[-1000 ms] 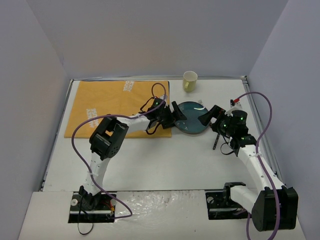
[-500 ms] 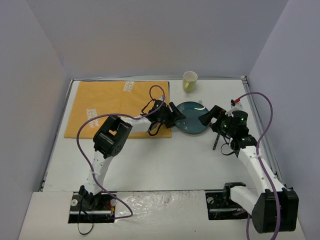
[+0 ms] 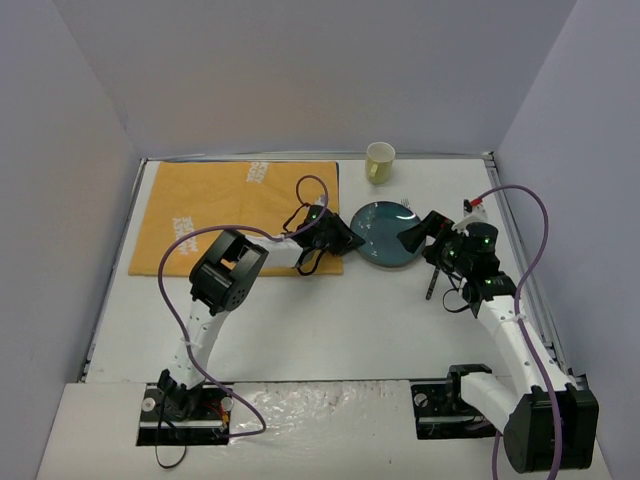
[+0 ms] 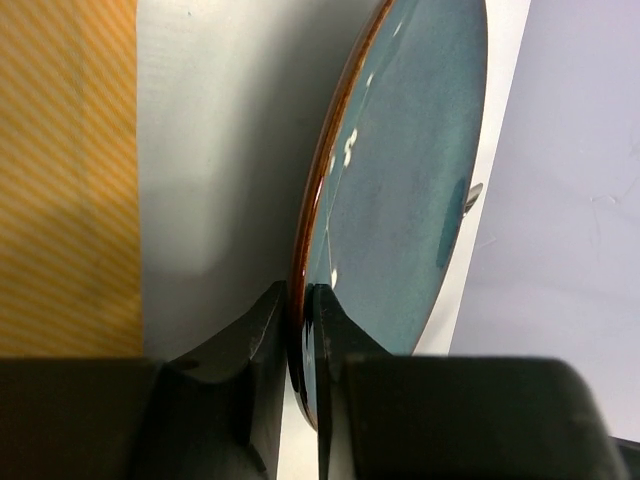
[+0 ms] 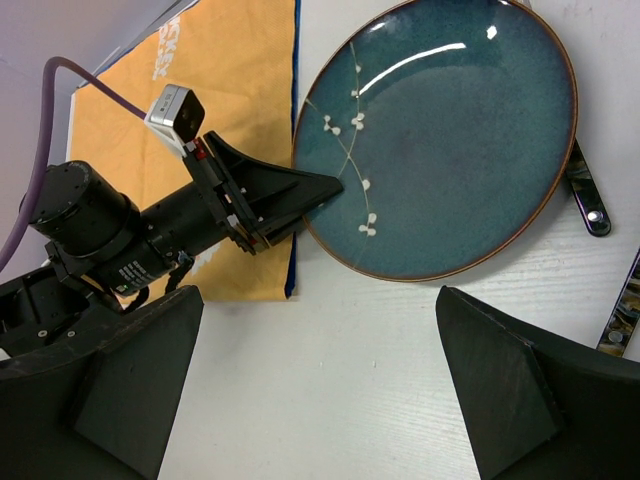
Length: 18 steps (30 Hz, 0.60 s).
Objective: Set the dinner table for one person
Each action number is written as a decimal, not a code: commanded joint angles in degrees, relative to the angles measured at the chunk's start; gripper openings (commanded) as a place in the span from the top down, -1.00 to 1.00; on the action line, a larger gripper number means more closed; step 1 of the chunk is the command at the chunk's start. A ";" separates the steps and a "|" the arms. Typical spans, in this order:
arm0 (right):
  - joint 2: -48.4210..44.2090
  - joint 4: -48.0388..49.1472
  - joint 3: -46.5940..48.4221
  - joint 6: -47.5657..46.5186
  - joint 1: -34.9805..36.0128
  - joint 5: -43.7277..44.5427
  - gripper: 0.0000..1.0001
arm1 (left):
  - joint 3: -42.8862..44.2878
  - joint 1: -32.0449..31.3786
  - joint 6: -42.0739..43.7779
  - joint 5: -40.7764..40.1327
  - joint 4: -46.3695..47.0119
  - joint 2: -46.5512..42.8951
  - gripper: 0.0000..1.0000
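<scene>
The left tool [image 4: 303,297] is nearly closed, its 2 fingers pinching the brown rim of the teal plate [image 4: 400,180], 1 finger on each face of the rim. From the right wrist view, this tool [image 5: 335,183] meets the plate [image 5: 440,140] at the edge nearest the orange mat [image 5: 230,100], and the mat's corner lies just beneath and behind its fingers. Whether the plate is lifted off the surface, I cannot tell.

The right tool [image 5: 318,295] stands wide open and holds nothing. Its 2 fingers are spread well apart, with the plate just ahead of them and bare white bench [image 5: 380,400] between them. A dark-handled utensil [image 5: 585,195] lies beside the plate's rim, ahead of this tool's right finger.

From above, the bench [image 3: 330,320] spreads under both tools and carries everything. The left tool [image 3: 350,238] and right tool [image 3: 410,238] face each other across the plate [image 3: 385,235]. The mat [image 3: 230,210] lies behind the left tool, and a pale yellow cup [image 3: 380,161] stands beyond the plate, apart from both tools.
</scene>
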 commanded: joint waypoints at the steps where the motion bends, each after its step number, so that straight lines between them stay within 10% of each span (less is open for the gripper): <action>1: -1.45 2.20 1.93 -0.84 -0.33 -0.39 -1.00 | -0.89 -0.59 2.94 0.43 4.51 -8.16 1.00; 18: 0.31 0.21 14.79 -2.12 -0.15 -5.89 -1.00 | -9.00 10.55 0.77 4.47 10.29 -29.83 1.00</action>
